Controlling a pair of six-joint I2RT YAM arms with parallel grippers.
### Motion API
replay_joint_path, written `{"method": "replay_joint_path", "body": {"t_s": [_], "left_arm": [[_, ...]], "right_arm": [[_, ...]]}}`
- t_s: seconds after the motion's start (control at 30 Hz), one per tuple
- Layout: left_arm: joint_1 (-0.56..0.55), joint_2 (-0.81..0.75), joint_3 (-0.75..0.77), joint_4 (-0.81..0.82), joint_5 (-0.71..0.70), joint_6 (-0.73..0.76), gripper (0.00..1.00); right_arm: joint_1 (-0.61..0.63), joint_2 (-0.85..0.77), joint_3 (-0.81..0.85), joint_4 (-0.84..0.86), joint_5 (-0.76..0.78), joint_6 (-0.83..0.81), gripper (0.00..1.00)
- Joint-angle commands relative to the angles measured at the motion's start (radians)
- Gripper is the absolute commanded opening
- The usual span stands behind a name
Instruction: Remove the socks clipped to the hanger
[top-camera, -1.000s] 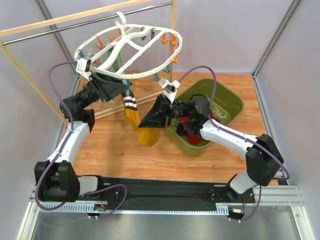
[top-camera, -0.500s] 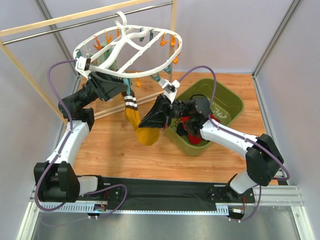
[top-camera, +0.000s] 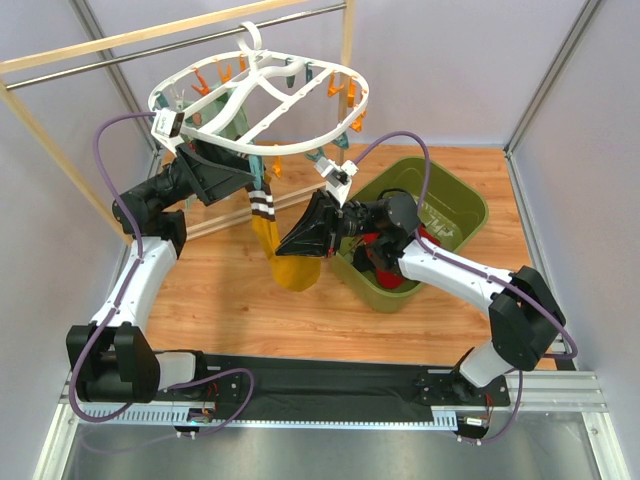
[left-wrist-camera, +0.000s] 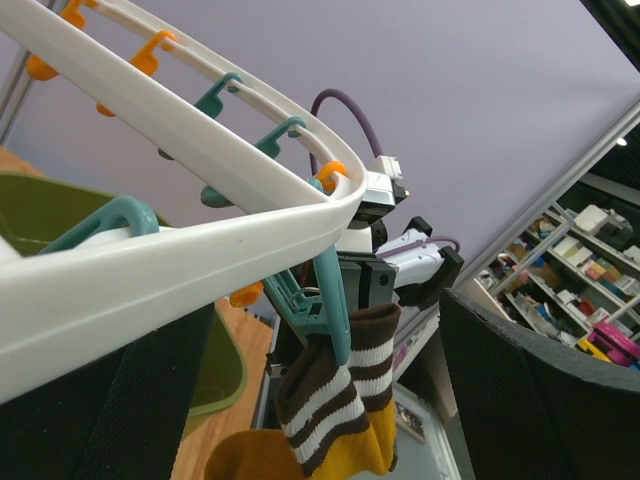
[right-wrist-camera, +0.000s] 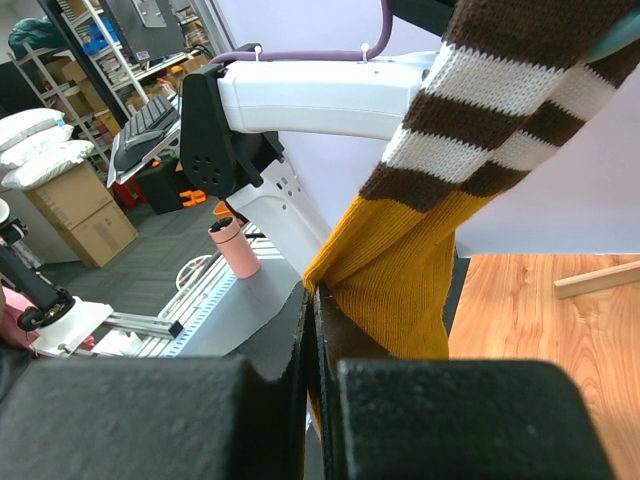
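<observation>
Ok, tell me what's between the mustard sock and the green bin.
The right gripper lies between the mustard sock and the green bin. A teal clip on the hanger grips its striped cuff, while the right gripper is shut on its foot.

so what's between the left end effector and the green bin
In the top view, the yellow sock with a striped cuff hangs there, pinched by the shut right end effector.

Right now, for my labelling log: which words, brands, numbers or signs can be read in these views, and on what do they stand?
No text can be read.
Small white camera block on the left wrist: dark mark, too small to read.
Boxes on the background shelves: too blurred to read.
</observation>
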Motion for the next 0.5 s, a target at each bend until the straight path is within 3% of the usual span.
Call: {"method": "replay_joint_path", "body": {"t_s": [0.0,0.07,0.13,0.17,0.27,0.37,0.47], "left_arm": [[-0.005,-0.003,0.03,0.312,0.008,-0.009,1.0],[-0.009,-0.008,0.027,0.312,0.004,0.001,0.98],[-0.018,-0.008,0.029,0.312,0.006,0.012,0.86],[-0.02,-0.005,0.03,0.312,0.009,0.014,0.75],[-0.023,0.001,0.032,0.312,0.009,0.012,0.59],[-0.023,0.01,0.029,0.312,0.006,0.007,0.56],[-0.023,0.029,0.032,0.312,-0.002,-0.015,0.61]], "right_arm": [[0.015,0.005,0.031,0.01,-0.056,0.013,0.0],[0.015,0.008,0.035,0.007,-0.056,0.012,0.0],[0.015,0.013,0.037,0.005,-0.056,0.012,0.0],[0.015,0.014,0.04,0.005,-0.056,0.012,0.0],[0.016,0.02,0.044,0.005,-0.057,0.016,0.0],[0.016,0.025,0.049,0.001,-0.06,0.016,0.0],[0.016,0.029,0.052,-0.002,-0.068,0.016,0.0]]}}
